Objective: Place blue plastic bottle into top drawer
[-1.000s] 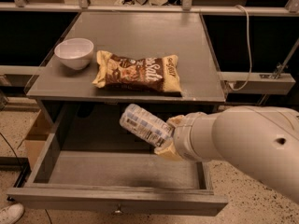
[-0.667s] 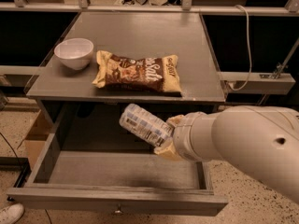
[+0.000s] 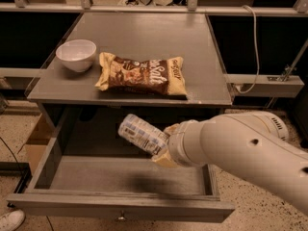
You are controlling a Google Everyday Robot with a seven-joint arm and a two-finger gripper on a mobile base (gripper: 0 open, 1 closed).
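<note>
The blue plastic bottle [image 3: 142,134] has a pale blue-and-white label and lies tilted on its side in the air, above the open top drawer [image 3: 120,207]. The gripper [image 3: 162,147] is shut on the bottle's right end and holds it over the drawer's middle. The white arm reaches in from the lower right and hides the bottle's cap end. The drawer is pulled out below the grey table [image 3: 139,37], with a small knob at its front centre [image 3: 121,218]. Its grey floor shows a shadow under the bottle.
A brown-yellow chip bag [image 3: 142,74] lies near the table's front edge. A white bowl [image 3: 76,55] stands at the table's left. A cardboard box [image 3: 34,143] sits on the floor left of the drawer. A shoe [image 3: 8,220] shows at the lower left.
</note>
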